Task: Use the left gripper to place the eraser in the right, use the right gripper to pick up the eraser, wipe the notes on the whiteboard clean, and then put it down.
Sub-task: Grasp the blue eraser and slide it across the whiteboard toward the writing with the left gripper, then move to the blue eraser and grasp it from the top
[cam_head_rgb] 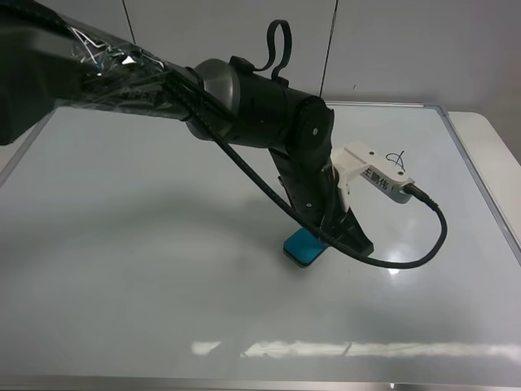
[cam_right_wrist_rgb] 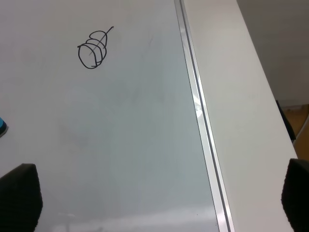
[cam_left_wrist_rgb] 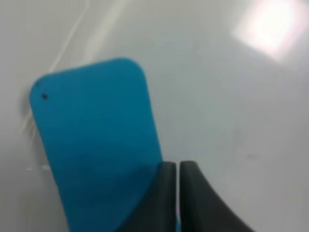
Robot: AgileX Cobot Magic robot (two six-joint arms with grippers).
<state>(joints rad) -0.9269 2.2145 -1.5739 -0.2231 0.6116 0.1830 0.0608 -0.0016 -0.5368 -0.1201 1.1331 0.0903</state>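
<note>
The teal-blue eraser point(cam_head_rgb: 301, 248) lies flat on the whiteboard point(cam_head_rgb: 146, 244), right of the middle. The left arm reaches across from the upper left. Its left gripper point(cam_head_rgb: 331, 236) is down at the eraser's right edge. In the left wrist view the two dark fingers are pressed together, and the gripper point(cam_left_wrist_rgb: 175, 168) sits over the edge of the eraser point(cam_left_wrist_rgb: 96, 145), not around it. The notes point(cam_head_rgb: 396, 159) are a small black scribble at the upper right, also in the right wrist view point(cam_right_wrist_rgb: 94, 48). The right gripper point(cam_right_wrist_rgb: 157, 203) is open and empty above the board. A sliver of the eraser point(cam_right_wrist_rgb: 2, 126) shows at that view's edge.
A white camera mount point(cam_head_rgb: 376, 174) with a black cable point(cam_head_rgb: 423, 248) hangs off the left wrist, close to the notes. The board's silver frame point(cam_right_wrist_rgb: 199, 111) runs along the right side, with white tabletop point(cam_right_wrist_rgb: 241, 96) beyond it. The right arm is out of the exterior view.
</note>
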